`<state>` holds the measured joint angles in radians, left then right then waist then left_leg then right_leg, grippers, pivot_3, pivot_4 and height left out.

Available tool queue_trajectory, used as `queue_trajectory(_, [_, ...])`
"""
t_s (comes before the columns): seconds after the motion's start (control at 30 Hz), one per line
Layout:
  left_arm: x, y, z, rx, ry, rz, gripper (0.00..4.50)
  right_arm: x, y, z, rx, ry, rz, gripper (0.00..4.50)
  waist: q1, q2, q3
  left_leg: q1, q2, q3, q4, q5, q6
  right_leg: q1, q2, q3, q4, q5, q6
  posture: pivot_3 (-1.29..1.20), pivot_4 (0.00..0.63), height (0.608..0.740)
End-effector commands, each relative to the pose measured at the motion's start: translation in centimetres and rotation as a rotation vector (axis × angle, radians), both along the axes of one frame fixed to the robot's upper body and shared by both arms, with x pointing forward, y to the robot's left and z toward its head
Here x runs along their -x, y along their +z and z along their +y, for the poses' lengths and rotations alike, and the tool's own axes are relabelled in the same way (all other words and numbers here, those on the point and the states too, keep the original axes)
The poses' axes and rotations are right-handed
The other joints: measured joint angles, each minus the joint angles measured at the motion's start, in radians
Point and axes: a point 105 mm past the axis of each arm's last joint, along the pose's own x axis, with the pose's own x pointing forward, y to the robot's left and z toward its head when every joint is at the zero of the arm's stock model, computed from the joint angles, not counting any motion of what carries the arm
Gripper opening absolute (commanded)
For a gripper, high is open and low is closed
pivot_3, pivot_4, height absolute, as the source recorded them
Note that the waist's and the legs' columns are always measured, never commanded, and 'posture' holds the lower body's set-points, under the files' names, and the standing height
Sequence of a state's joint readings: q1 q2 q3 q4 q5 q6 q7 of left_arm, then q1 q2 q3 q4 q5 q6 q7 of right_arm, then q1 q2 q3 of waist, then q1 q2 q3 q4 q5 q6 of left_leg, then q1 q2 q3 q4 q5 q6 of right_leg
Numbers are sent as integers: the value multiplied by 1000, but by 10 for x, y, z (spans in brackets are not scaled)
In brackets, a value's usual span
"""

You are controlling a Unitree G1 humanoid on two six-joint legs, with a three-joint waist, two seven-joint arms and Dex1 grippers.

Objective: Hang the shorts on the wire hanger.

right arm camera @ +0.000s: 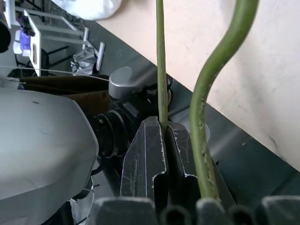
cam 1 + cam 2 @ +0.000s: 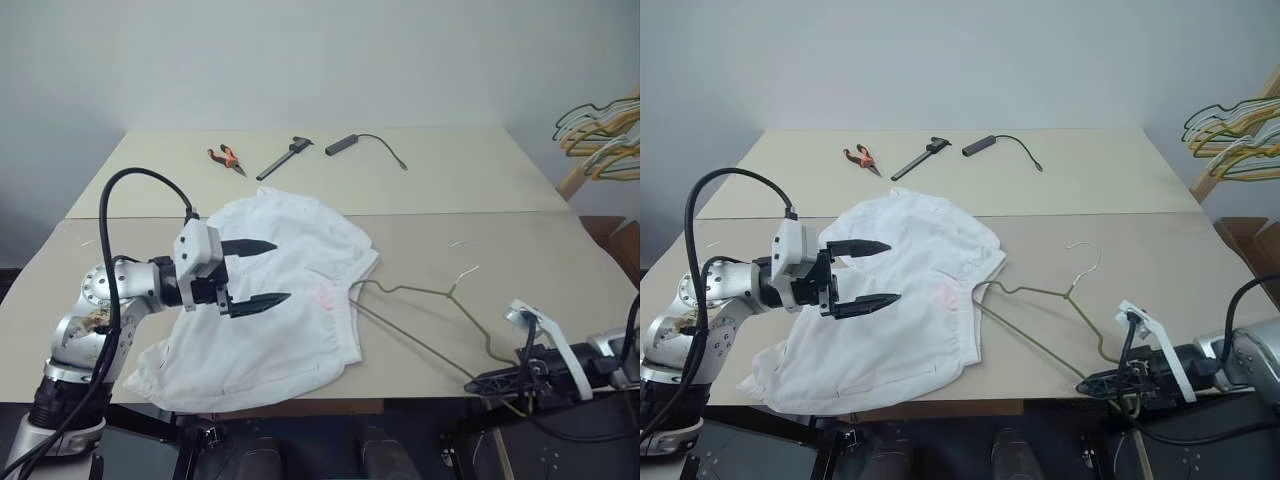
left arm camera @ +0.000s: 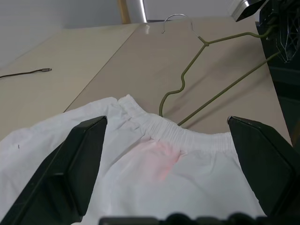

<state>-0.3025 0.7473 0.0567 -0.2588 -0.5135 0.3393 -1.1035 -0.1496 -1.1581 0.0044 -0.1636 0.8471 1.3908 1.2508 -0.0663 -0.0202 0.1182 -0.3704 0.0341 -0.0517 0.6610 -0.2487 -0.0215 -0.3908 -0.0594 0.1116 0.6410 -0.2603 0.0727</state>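
**Hanger pinched, shorts waiting**

The right pincer (image 2: 1102, 383) was pressed together on the hanger (image 2: 1040, 305), gripping its wire at the near corner by the surface (image 2: 1120, 180) edge. The hanger was raised at the gripped corner, its long axis sloping down from there leftward, with its far end just reaching under the waistband of the shorts (image 2: 895, 300). The left pincer (image 2: 868, 272) hovered spread wide above the shorts, pointing right toward the hanger. The left arm was clearly nearer the cloth, and looked best placed to lift the waistband.
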Motion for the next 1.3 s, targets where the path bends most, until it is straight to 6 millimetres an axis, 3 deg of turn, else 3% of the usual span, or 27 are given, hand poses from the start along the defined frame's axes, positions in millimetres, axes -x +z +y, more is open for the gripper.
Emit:
queue_trajectory(0.03, [1,8,0,-8,2,-38,4478,-10,-6,8,-4,-14,0,0,-1,-1,0,0,0,0,0,0,0,0,0,0,0,0,0,13,87,740])
queue_trajectory(0.13, [1,9,1,-11,11,-47,4478,-21,-17,6,6,-91,21,0,4,-2,1,0,0,0,0,0,0,0,0,0,0,0,0,19,86,740])
queue_trajectory(0.3, [2,10,5,-19,25,-51,4478,-37,-7,6,-65,-192,26,0,14,-2,1,-1,0,0,0,0,0,-1,0,0,-1,0,0,30,86,740])
queue_trajectory(0.5, [-1,12,3,-13,30,-56,4478,-57,-8,2,-29,-287,21,0,23,-2,1,-1,0,0,0,0,0,-1,0,0,0,0,0,19,85,740])
queue_trajectory(0.6, [-1,12,2,-11,25,-56,4478,-57,-1,3,-33,-271,7,0,25,-2,1,-2,0,0,0,0,0,-1,0,0,-1,0,-1,13,86,740])
queue_trajectory(0.8, [-1,11,1,-13,20,-57,4478,-45,21,22,-107,-102,6,0,23,-2,1,-2,0,0,0,0,0,-1,0,-1,-1,0,0,20,77,740])
queue_trajectory(0.97, [1,9,2,-16,25,-59,4478,-70,9,14,-39,-176,-16,0,19,-2,1,-2,0,0,0,0,0,-1,0,-1,-1,0,0,32,72,740])
queue_trajectory(1.07, [3,8,2,-16,30,-61,4478,-85,8,20,-55,-192,-22,0,20,-2,1,-2,0,0,0,0,0,-2,0,-1,-1,0,-1,43,67,740])
queue_trajectory(1.3, [5,10,4,-18,54,-77,4478,-90,2,32,-94,-144,-19,0,34,-2,1,-10,0,-1,-1,0,0,-9,0,-1,-1,5,-8,76,58,740])
